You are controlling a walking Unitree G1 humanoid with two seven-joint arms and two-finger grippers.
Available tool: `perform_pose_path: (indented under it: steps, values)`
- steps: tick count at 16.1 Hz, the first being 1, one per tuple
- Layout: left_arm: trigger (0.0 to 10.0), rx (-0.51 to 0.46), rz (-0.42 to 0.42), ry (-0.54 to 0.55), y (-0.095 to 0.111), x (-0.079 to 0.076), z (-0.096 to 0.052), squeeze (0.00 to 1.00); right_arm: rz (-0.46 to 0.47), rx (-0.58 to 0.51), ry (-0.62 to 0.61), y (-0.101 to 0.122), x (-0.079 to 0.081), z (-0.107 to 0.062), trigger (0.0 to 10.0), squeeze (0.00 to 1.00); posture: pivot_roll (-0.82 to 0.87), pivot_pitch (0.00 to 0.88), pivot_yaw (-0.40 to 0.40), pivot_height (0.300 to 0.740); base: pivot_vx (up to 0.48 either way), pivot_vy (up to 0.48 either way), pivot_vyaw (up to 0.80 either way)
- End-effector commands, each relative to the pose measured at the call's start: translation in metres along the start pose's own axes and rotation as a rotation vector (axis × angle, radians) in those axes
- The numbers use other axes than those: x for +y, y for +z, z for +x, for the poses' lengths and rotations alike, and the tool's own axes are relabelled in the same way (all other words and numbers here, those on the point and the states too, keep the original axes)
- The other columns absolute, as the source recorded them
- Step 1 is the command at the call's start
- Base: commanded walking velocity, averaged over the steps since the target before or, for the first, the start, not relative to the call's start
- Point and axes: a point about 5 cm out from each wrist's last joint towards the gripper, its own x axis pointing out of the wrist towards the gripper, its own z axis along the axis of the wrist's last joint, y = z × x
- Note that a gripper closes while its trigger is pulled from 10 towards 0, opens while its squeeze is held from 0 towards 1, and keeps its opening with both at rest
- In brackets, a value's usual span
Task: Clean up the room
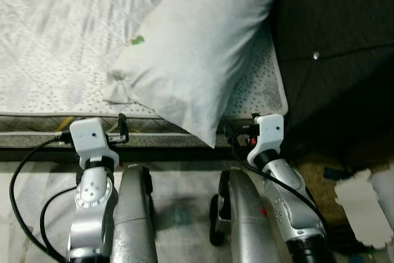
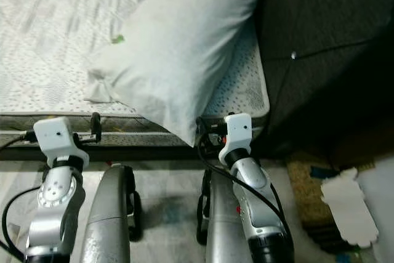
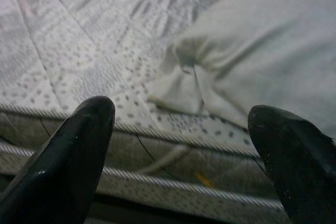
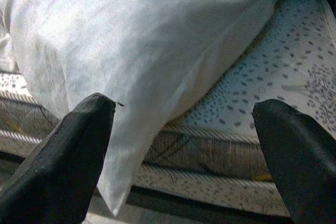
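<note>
A large white pillow [image 1: 197,47] lies tilted on the quilted mattress [image 1: 55,41], its top end resting against the dark headboard. Its lower corner [image 1: 210,140] hangs over the mattress edge. A small green mark [image 1: 138,40] sits at its left side. My left gripper [image 3: 181,114] is open just short of the mattress edge, facing the pillow's knotted left corner [image 3: 184,74]. My right gripper [image 4: 184,111] is open too, held in front of the overhanging corner [image 4: 113,182], with nothing between its fingers. Both wrists [image 1: 92,140] [image 1: 268,133] sit low at the bed's side.
A dark tufted headboard [image 1: 332,47] fills the right side. On the floor at the right lie a white torn sheet [image 1: 363,204] and a brown mat [image 1: 317,180]. Pale floor [image 1: 178,210] runs between my arms, with black cables [image 1: 24,201] at the left.
</note>
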Motion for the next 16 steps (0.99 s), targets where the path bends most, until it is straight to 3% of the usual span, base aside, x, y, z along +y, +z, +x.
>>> perform_pose_path:
  steps: [1, 7, 13, 16]
  values:
    - [10.0, 0.016, 0.003, -0.001, -0.0025, -0.0001, -0.0054, 0.0, -0.001, 0.011, 0.007, -0.0002, 0.0007, -0.0037, 10.0, 0.0, 0.04, 0.383, -0.053, 0.6, 0.296, 0.0, 0.0]
    - [10.0, 0.027, -0.004, -0.005, -0.0012, -0.0005, -0.005, 0.0, 0.006, 0.018, 0.008, 0.0014, 0.0022, -0.0041, 10.0, 0.0, 0.04, 0.411, -0.054, 0.6, 0.296, 0.0, 0.0]
    - [10.0, 0.031, -0.007, -0.023, 0.0001, -0.0031, -0.0051, 0.0, 0.014, 0.025, 0.005, 0.0022, 0.0029, -0.0034, 10.0, 0.0, 0.04, 0.418, -0.053, 0.6, 0.0, 0.0, 0.0]
    - [10.0, 0.027, -0.005, -0.034, 0.0011, -0.0033, -0.0048, 0.0, 0.025, 0.028, 0.0, 0.0021, 0.0026, -0.0032, 10.0, 0.0, 0.04, 0.418, -0.05, 0.6, 0.329, 0.0, 0.0]
